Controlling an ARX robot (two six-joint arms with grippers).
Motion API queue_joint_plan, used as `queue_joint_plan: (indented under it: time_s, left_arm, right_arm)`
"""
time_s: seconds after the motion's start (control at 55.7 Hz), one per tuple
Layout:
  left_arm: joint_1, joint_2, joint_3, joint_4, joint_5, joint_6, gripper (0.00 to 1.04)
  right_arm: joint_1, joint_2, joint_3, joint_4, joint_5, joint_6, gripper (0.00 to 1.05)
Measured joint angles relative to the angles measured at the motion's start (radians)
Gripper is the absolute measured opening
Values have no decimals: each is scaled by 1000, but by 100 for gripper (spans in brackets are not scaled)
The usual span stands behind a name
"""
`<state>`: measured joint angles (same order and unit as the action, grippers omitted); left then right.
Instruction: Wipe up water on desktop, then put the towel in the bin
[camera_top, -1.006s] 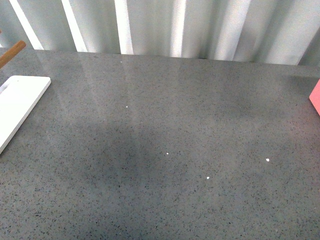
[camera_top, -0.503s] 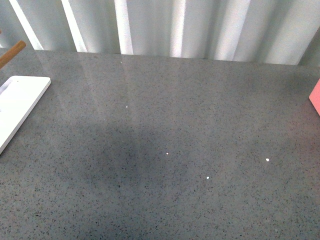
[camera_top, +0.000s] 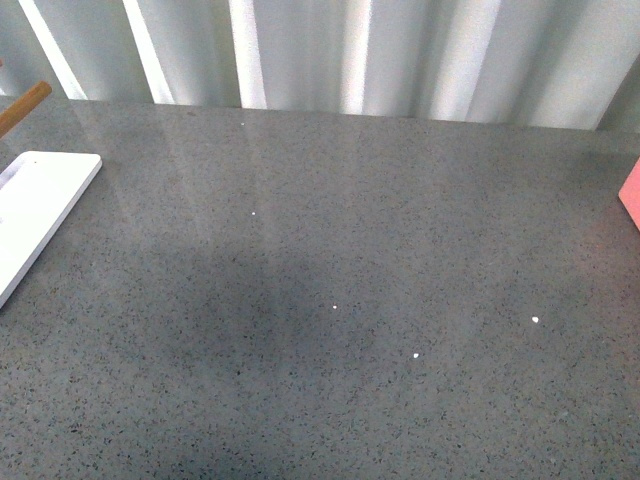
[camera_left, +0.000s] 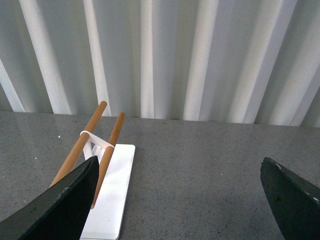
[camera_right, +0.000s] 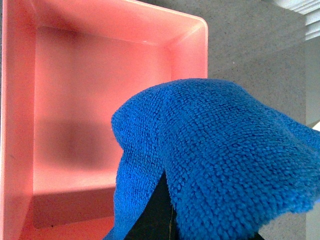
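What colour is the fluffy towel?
Bright blue towel, best seen in the right wrist view.

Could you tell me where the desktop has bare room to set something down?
Most of the desktop is bare, from the white tray at its left edge across to the pink bin at its right. Only those two edges are occupied.

The surface (camera_top: 330, 260) is grey with tiny dark and light specks. The towel (camera_right: 225, 155) is bright blue. The bin (camera_right: 75, 100) is pink. The tray (camera_top: 35, 215) on the left is white, with brown sticks (camera_left: 82, 142).
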<state>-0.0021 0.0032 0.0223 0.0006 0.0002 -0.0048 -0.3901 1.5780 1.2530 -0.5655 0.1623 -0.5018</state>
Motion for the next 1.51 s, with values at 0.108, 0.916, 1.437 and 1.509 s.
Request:
queue_joint_plan:
  time_s: [0.108, 0.916, 1.437, 1.509]
  left_arm:
    - [0, 0, 0, 0, 0, 0, 98]
    - [0, 0, 0, 0, 0, 0, 98]
    - [0, -1, 0, 0, -1, 0, 98]
    - [0, -1, 0, 0, 0, 0, 98]
  right_arm:
    - [12, 30, 1, 13, 5, 14, 4]
    - [23, 84, 31, -25, 69, 85, 98]
    - [159, -320, -843, 1414, -397, 477, 16]
    - [177, -352, -894, 1417, -372, 480, 5]
